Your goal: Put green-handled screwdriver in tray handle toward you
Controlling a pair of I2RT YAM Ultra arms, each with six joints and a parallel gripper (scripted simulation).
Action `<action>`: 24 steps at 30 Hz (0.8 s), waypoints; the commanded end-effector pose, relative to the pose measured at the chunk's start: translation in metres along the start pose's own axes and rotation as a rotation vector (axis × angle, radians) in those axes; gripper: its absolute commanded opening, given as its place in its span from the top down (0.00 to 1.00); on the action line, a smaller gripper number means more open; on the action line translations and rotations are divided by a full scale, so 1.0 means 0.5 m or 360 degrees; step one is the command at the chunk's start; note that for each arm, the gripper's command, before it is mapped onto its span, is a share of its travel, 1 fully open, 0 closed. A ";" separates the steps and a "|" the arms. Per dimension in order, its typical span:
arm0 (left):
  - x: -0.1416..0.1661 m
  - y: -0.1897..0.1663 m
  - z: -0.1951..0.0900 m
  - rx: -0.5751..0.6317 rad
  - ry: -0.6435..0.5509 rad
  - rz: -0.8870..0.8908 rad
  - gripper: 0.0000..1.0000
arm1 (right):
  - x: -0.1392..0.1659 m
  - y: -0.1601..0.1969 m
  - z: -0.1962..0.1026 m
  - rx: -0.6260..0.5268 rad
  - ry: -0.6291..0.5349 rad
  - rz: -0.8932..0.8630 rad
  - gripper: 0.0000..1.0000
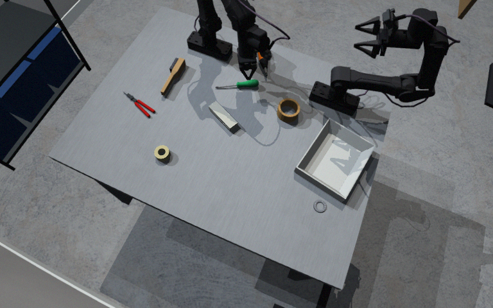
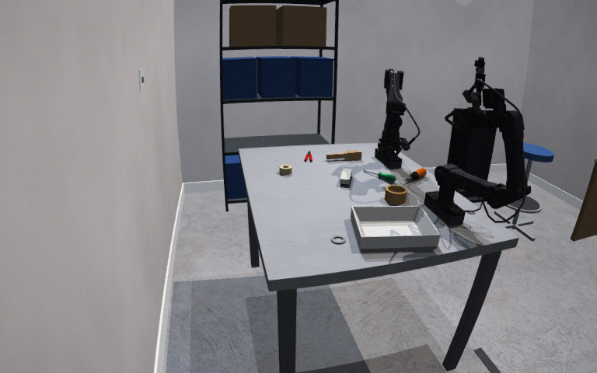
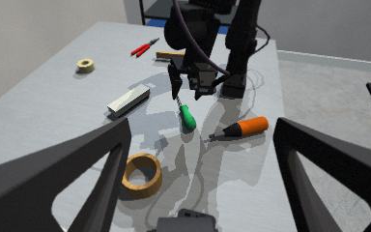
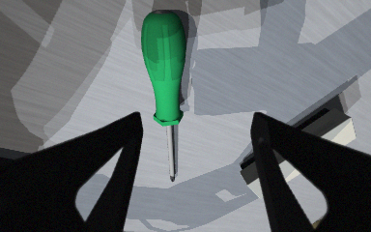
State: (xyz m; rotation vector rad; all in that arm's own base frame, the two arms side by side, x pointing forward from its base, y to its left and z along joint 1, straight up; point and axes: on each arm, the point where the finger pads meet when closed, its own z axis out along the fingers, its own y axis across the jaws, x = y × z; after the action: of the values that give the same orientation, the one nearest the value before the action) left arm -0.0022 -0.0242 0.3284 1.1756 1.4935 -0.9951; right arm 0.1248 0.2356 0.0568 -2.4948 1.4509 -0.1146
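The green-handled screwdriver (image 1: pixel 245 84) lies flat on the table near the far edge. It also shows in the exterior view (image 2: pixel 385 176), the left wrist view (image 3: pixel 187 117) and the right wrist view (image 4: pixel 164 68). My right gripper (image 1: pixel 249 73) (image 4: pixel 196 121) hangs open just above it, fingers apart from the screwdriver and holding nothing. The white tray (image 1: pixel 334 158) (image 2: pixel 393 227) stands upright and empty at the table's right side. My left gripper (image 1: pixel 366 36) is open and empty, raised high beyond the table's far right corner (image 3: pixel 202 128).
An orange-handled screwdriver (image 3: pixel 242 128) lies beside the green one. A wooden ring (image 1: pixel 288 110), a metal block (image 1: pixel 223 116), a brush (image 1: pixel 173 75), red pliers (image 1: pixel 140 102), a small tape roll (image 1: pixel 160 151) and a washer (image 1: pixel 320 205) lie about the table.
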 end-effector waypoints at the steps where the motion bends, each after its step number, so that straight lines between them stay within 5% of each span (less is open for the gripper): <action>1: -0.028 0.003 -0.004 -0.0020 -0.0055 -0.0014 0.34 | 0.010 0.020 -0.037 -0.0066 0.0025 0.0087 0.35; 6: -0.084 0.007 0.043 -0.0034 -0.0021 -0.0056 0.38 | 0.025 0.014 -0.131 0.0020 -0.0062 0.0408 0.35; 12: -0.147 0.016 0.174 -0.0064 0.0189 -0.0117 0.38 | 0.061 0.024 -0.308 0.0253 -0.0354 0.0854 0.35; 14: -0.147 0.016 0.174 -0.0064 0.0189 -0.0117 0.38 | 0.061 0.024 -0.308 0.0253 -0.0354 0.0854 0.35; 24: -0.153 0.034 0.464 -0.0134 0.0615 -0.0219 0.38 | 0.166 0.148 -0.517 0.0541 -0.0910 0.1414 0.35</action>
State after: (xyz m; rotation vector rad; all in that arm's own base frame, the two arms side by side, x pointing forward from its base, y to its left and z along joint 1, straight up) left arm 0.0551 -0.2194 0.3438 1.3014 1.9029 -0.8090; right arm 0.0770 0.1212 0.2734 -1.4119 1.7784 0.3482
